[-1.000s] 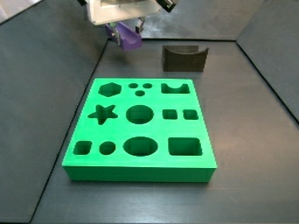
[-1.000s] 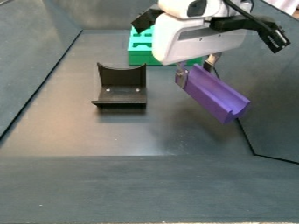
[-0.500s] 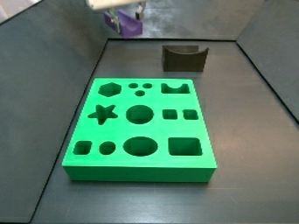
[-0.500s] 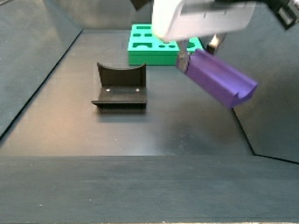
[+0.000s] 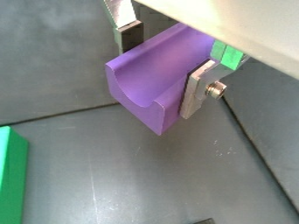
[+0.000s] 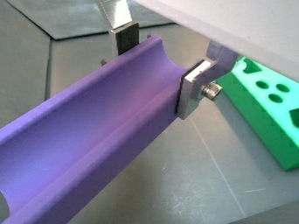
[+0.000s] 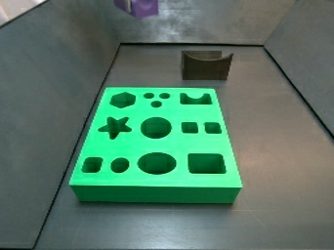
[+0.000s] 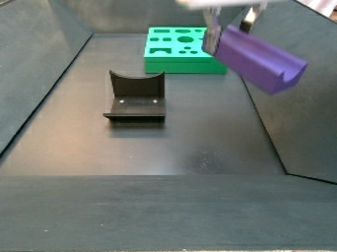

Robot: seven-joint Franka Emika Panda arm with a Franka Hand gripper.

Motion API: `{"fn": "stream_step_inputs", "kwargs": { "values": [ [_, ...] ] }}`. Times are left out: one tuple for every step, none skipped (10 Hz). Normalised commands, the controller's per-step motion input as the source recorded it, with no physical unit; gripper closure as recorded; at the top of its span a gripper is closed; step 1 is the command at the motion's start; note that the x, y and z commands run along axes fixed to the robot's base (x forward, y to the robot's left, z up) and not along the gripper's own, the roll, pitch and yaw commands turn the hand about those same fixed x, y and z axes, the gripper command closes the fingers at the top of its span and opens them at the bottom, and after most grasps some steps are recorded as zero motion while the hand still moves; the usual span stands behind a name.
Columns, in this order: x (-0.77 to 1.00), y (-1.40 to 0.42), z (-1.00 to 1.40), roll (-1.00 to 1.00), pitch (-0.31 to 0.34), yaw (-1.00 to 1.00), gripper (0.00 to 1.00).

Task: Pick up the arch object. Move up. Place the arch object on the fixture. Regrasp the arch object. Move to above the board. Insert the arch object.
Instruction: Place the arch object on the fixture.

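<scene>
**Pincer clamps the purple arch piece high over the floor**

Gripper (image 5: 167, 63) fingers are closed on the arch object (image 5: 158, 77), a silver plate with a dark pad pressing each long side; in both wrist views the U-shaped channel faces up between the fingers (image 6: 194, 87). In a wrist view the purple piece (image 6: 93, 131) runs long and slanted, and the green board (image 6: 271, 105) lies on the floor off to one side below it.

In a side view, going left to right, the fixture (image 8: 134, 95) stands on the dark floor with its curved notch upward, the board (image 8: 182, 50) lies behind it toward the back, and the arch object (image 8: 261, 57) hangs tilted in the air at the right, well above the floor and apart from both. Only the lowest part of the gripper (image 8: 227, 12) shows at the upper edge there.

In a side view from the opposite end, the arch object (image 7: 141, 7) shows at the top edge, left of the fixture (image 7: 205, 63), with the board (image 7: 158, 142) filling the middle of the floor.
</scene>
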Motion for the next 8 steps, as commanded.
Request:
{"fn": "stream_step_inputs", "kwargs": {
  "values": [
    [0.0,0.02,0.22,0.02,0.076,-0.01,1.0],
    [1.0,-0.05,-0.02,-0.11,0.118,-1.0,1.0],
    [1.0,-0.04,-0.06,-0.12,0.125,-1.0,1.0],
    [1.0,-0.04,-0.05,-0.14,0.136,-1.0,1.0],
    [1.0,-0.03,-0.03,-0.18,0.169,-1.0,1.0],
    [1.0,-0.02,-0.03,-0.19,0.183,-0.86,1.0],
    [1.0,-0.01,-0.02,-0.19,0.153,-0.55,1.0],
    [1.0,-0.01,-0.02,-0.18,0.139,-0.42,1.0]
  ]
}}
